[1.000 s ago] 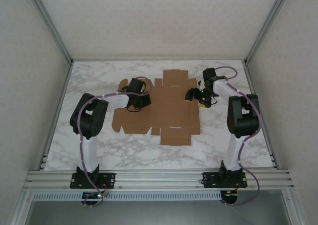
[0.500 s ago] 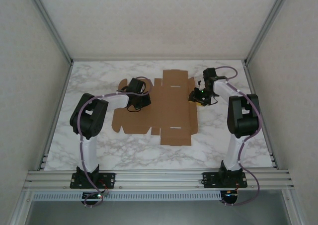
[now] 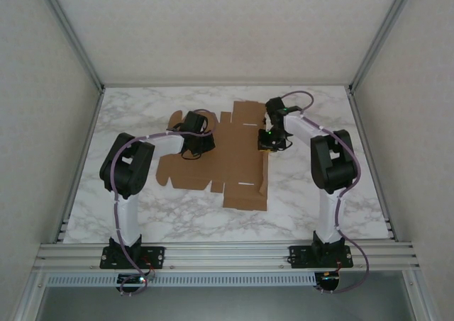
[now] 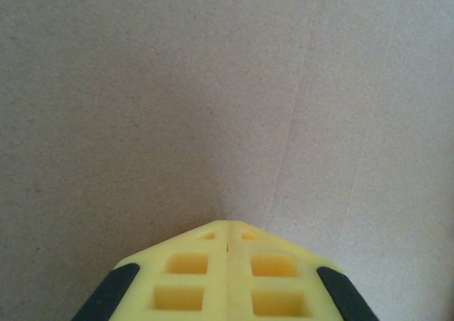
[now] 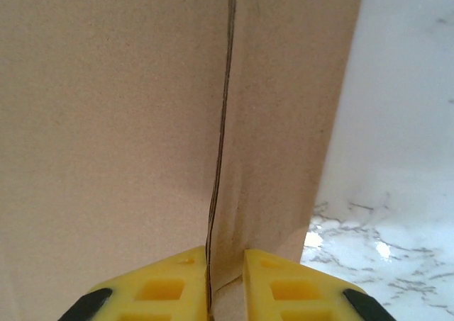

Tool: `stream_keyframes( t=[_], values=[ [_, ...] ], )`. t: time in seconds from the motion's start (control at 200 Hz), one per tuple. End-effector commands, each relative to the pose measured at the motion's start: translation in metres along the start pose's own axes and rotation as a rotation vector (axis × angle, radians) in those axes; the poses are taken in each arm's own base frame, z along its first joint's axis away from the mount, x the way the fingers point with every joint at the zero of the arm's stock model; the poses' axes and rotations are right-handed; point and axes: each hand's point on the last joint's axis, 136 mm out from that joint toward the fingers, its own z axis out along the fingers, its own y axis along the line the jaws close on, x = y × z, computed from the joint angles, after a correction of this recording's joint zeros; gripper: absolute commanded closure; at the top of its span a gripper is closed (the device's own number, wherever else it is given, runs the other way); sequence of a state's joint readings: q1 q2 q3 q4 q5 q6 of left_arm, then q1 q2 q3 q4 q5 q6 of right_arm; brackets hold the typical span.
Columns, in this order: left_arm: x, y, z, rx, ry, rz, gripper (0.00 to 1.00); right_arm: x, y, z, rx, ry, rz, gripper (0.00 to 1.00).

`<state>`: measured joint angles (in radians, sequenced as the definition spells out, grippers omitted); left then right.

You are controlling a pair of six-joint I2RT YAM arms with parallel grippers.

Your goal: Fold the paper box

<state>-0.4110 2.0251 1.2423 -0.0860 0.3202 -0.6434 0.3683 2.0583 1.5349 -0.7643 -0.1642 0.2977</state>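
- Now your right gripper point(image 5: 225, 263) is closing on the right-edge flap of the paper box point(image 3: 237, 166); the right wrist camera shows cardboard between the yellow fingers point(image 5: 167, 293), a detail hidden from above.
- Your left gripper point(image 4: 227, 227) is pressed together, tips down on flat cardboard.
- From above, the paper box lies mid-way across the table point(image 3: 128, 122), its longest strip running far-to-near, a wide panel spreading left.

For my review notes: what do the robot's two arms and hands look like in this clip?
Both the left arm and right arm have white links, bulky black joints and black bases, with a purple cable looping along each. The left hand and right hand have yellow fingers moulded with square recesses, black at the outer edges.
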Motion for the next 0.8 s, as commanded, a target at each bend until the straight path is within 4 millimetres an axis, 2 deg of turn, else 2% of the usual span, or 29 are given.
stream_keyframes(
  t=[0.0, 0.07, 0.15, 0.275, 0.36, 0.461, 0.581, 0.691, 0.796],
  values=[
    [0.01, -0.001, 0.002, -0.007, 0.023, 0.004, 0.99, 0.016, 0.001, 0.022, 0.121, 0.076, -0.066, 0.82],
    [0.009, 0.0, 0.001, -0.01, 0.021, 0.005, 0.99, 0.013, -0.007, 0.019, 0.176, 0.066, -0.056, 0.82],
    [0.008, 0.001, 0.0, -0.016, 0.015, 0.005, 0.99, 0.008, -0.018, 0.007, 0.223, 0.028, -0.038, 0.78],
    [0.006, 0.002, -0.002, -0.023, 0.007, 0.005, 0.99, 0.007, -0.029, -0.009, 0.235, 0.0, -0.017, 0.63],
    [0.005, 0.002, -0.002, -0.025, 0.005, 0.003, 0.99, 0.009, -0.032, -0.01, 0.205, 0.003, -0.001, 0.54],
    [0.005, 0.001, -0.003, -0.022, 0.003, 0.002, 0.99, 0.012, -0.033, -0.005, 0.159, 0.011, 0.016, 0.52],
    [0.005, 0.0, -0.004, -0.015, 0.002, 0.004, 0.99, 0.012, -0.034, 0.002, 0.09, 0.016, 0.051, 0.56],
    [0.007, -0.002, -0.005, -0.004, 0.009, 0.002, 0.99, 0.009, -0.033, 0.001, 0.033, 0.002, 0.085, 0.69],
    [0.006, -0.008, -0.008, 0.018, 0.008, -0.001, 0.99, 0.006, -0.031, -0.009, 0.032, -0.012, 0.08, 0.83]
  ],
)
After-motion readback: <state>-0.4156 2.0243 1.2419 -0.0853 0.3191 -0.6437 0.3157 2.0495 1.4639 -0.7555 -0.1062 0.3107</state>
